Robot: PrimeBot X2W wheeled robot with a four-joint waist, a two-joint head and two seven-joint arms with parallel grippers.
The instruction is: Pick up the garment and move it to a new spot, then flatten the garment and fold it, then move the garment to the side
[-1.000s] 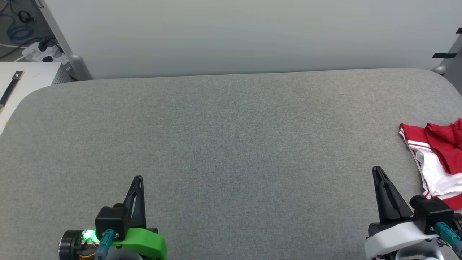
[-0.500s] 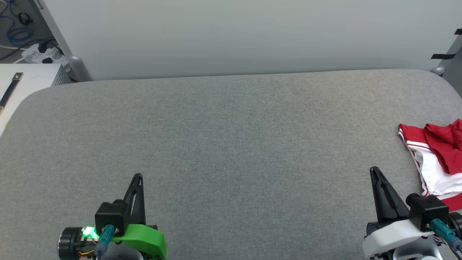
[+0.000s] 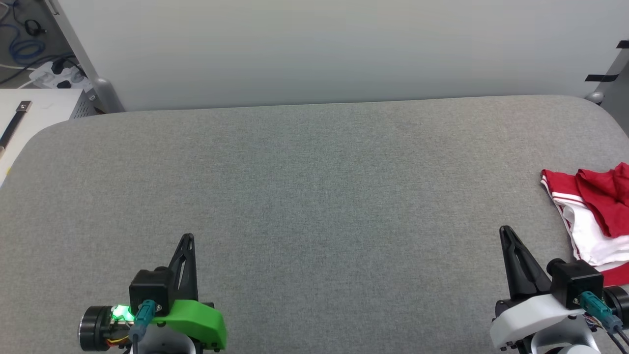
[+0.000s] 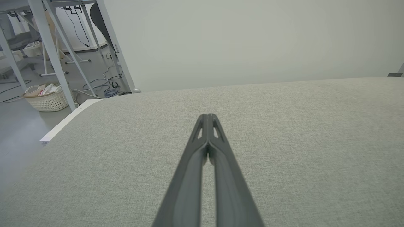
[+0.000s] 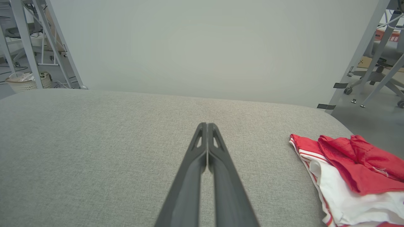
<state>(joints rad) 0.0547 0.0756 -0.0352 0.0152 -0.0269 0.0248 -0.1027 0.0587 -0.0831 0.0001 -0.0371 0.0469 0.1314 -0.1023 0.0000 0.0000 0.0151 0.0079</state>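
Grey woven fabric covers the surface (image 3: 314, 187) before you, and nearest your camera both sets of jaws hover well above its near edge. Left jaws: the two dark fingers (image 4: 189, 176) are pressed together tip to tip, with nothing between them. Right jaws: likewise fully closed and holding nothing. Neither set touches the task's thing.

Further out, on the robot's right, the garment (image 3: 589, 226) lies at the surface's right-hand edge, near the right jaws but apart from them. It is bunched: a red layer is rumpled over a white panel, and striped trim shows along its left border. Part of it runs off the edge of the head view, so you cannot judge its full outline.

Finding on progress: the garment lies off to the side and the middle of the surface is bare. That arrangement fits a garment waiting there to be picked up, and equally one set aside after folding. The rumpled top layer reads as less than a neat fold, but this moment does not settle it. Record the stage as undetermined.

Farthest off, past the surface's left end, a white woven basket (image 4: 47, 100) stands on the floor (image 4: 19, 132) among metal frame legs (image 4: 47, 47). It holds pale crumpled items, too small to identify.
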